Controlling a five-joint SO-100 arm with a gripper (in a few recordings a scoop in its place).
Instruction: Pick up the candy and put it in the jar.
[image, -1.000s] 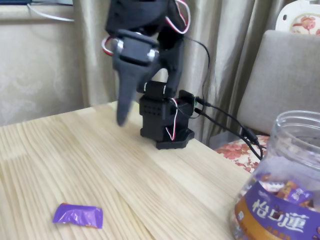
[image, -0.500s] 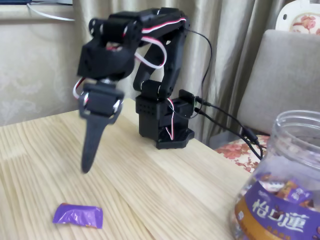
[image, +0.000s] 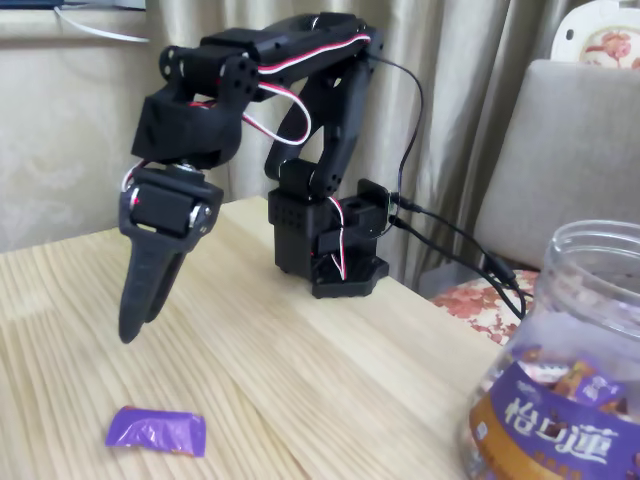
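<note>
The candy (image: 156, 431), a small flat purple-wrapped sweet with an orange patch, lies on the wooden table (image: 300, 370) near the front left. My black gripper (image: 130, 332) hangs point-down above the candy and slightly to its left, clear of it. Its fingers are slightly parted with nothing between them. The jar (image: 560, 390), large and clear with a purple and brown-orange label, stands at the front right with its mouth uncovered. Mixed wrapped sweets show through its wall.
The arm's black base (image: 330, 255) sits at the table's far edge with cables (image: 450, 235) trailing right. A grey chair (image: 570, 150) and a patterned cushion (image: 485, 300) lie beyond the table's right edge. Curtains hang behind.
The arm has swung left and reached down and forward, bringing the gripper from high near the base to just above the candy. The candy and jar have not moved.
</note>
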